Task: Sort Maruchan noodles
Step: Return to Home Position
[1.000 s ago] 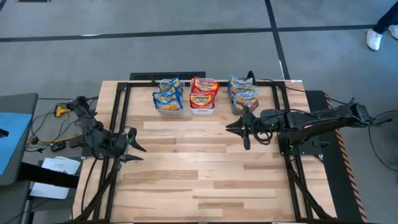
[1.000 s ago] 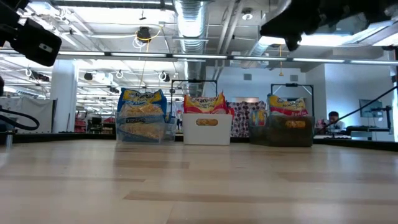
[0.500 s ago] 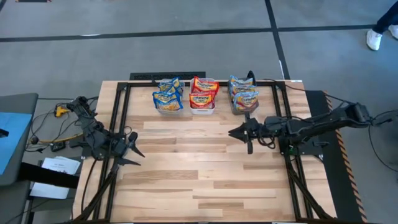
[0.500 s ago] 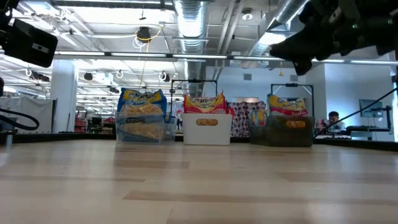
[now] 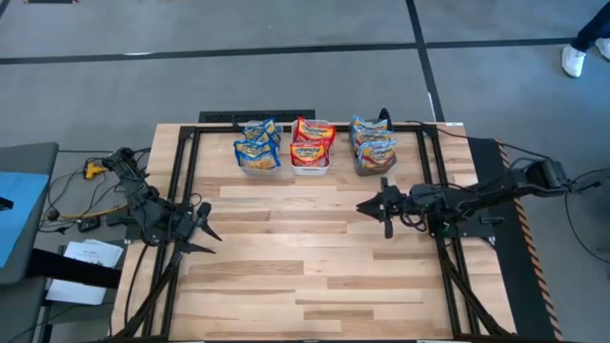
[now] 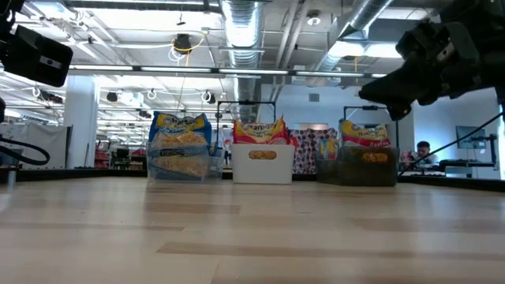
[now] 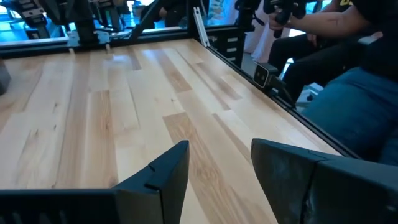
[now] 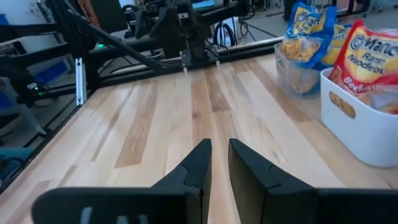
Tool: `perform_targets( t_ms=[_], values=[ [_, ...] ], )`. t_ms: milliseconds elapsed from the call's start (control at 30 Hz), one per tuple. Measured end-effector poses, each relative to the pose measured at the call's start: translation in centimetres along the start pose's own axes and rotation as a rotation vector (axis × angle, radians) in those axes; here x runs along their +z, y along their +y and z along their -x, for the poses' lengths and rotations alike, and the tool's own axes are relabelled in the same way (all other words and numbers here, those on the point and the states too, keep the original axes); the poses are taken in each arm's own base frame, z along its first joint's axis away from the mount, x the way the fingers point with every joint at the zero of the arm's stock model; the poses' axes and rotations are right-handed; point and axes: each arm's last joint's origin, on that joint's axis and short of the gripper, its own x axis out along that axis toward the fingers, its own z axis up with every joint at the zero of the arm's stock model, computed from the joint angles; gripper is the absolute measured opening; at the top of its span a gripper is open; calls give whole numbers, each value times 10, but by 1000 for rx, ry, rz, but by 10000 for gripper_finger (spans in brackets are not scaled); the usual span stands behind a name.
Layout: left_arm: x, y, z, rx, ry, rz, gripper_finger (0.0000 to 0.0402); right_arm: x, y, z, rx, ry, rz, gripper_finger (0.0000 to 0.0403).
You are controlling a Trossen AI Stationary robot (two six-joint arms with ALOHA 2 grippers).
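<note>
The Maruchan noodles stand upright in three bins along the table's far edge. Blue-trimmed packets (image 5: 257, 143) fill a clear bin (image 6: 180, 167), red-trimmed packets (image 5: 312, 141) a white bin (image 6: 263, 166), and light-blue-trimmed packets (image 5: 372, 141) a dark grey bin (image 6: 367, 167). My right gripper (image 5: 367, 205) hovers above the bare wood in front of the grey bin, level, pointing toward the table's left. Its fingers (image 8: 219, 155) stand narrowly open with nothing between them. My left gripper (image 5: 202, 233) waits open at the table's left edge, and nothing lies between its fingers (image 7: 219, 152).
Black frame rails (image 5: 186, 171) run along the table's left, far and right sides. The wooden top (image 5: 305, 257) in front of the bins is bare. A seated person (image 7: 354, 81) shows beyond the table's edge in the left wrist view. A person's shoe (image 5: 572, 59) is on the floor, far right.
My right gripper has come down toward the table and drawn back a little toward the right edge, levelling out as the arm folded; its narrow gap is unchanged. My left gripper has rolled slightly in place. The packets have stayed in their bins.
</note>
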Motion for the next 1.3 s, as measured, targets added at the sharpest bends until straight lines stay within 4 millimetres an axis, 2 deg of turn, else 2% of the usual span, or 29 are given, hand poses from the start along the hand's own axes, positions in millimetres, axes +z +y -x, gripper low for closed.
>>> perform_targets(
  t_ms=[200,333,567,867,1300],
  values=[
    [-6,0,-2,3,23,14,166,-15,-5,10,2,-28,-11,81],
    [-13,-1,-5,12,34,62,166,-16,-5,11,0,-19,-1,81],
    [-13,-1,-5,15,34,19,166,-5,-9,16,-20,-97,14,81],
    [-13,0,-5,40,37,-48,166,10,-11,34,-1,-201,46,81],
    [-14,1,-5,64,38,-108,166,8,-14,56,-30,-192,83,81]
  ],
)
